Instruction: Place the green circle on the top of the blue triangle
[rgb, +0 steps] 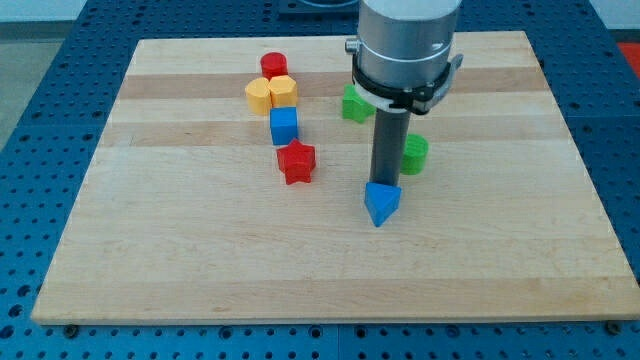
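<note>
Now my tip (384, 184) touches the top edge of the blue triangle (381, 204), near the middle of the bench (180, 260). No fingers exist here, only a rod. The green circle (414, 154) waits just beside the rod, toward the right edge; I would go around it and push gently.

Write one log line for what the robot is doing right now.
my tip: at top edge of blue triangle block | green circle block: right of rod, apart from triangle | step: not done

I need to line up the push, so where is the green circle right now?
The green circle sits right of the board's centre, partly hidden behind my rod, just above and to the view's right of the blue triangle, where my tip rests.
</note>
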